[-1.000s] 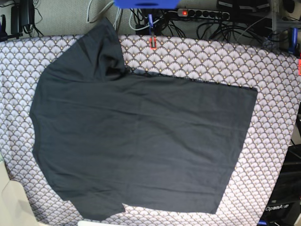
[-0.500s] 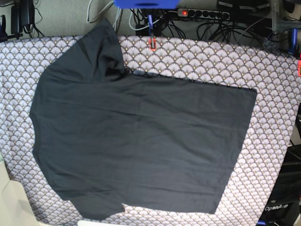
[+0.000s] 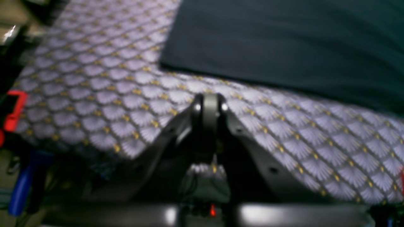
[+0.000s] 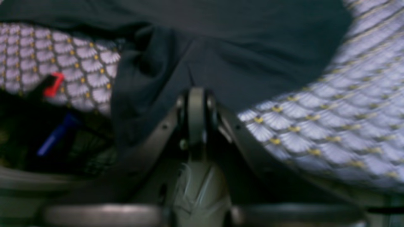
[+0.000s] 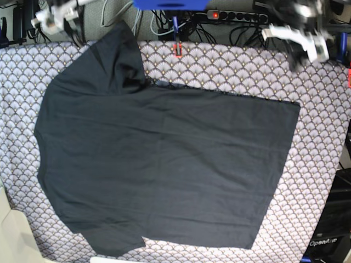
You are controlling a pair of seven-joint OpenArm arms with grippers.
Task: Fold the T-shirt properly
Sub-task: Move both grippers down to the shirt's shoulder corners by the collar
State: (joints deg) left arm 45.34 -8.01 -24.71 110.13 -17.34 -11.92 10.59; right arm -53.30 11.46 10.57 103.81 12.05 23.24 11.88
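Note:
The T-shirt [image 5: 164, 159] is dark charcoal and lies spread flat on the fan-patterned table cover [image 5: 323, 126], collar to the left and hem to the right. Its far sleeve [image 5: 118, 55] is bunched near the back edge. My left gripper [image 3: 210, 104] is shut and empty, hovering over bare cover near the hem corner [image 3: 284, 41]; in the base view it is blurred at the back right [image 5: 296, 46]. My right gripper [image 4: 196, 97] is shut and empty high above the table by the far sleeve [image 4: 227, 63]; in the base view it is blurred at the back left [image 5: 60, 13].
A red clamp [image 5: 178, 50] and a blue clamp [image 5: 175, 24] hold the cover at the back edge. A power strip [image 5: 236, 15] and cables lie behind the table. A black box [image 5: 326, 235] stands at the front right.
Both arms have come into the base view at the back corners, where none showed before. The T-shirt has not moved.

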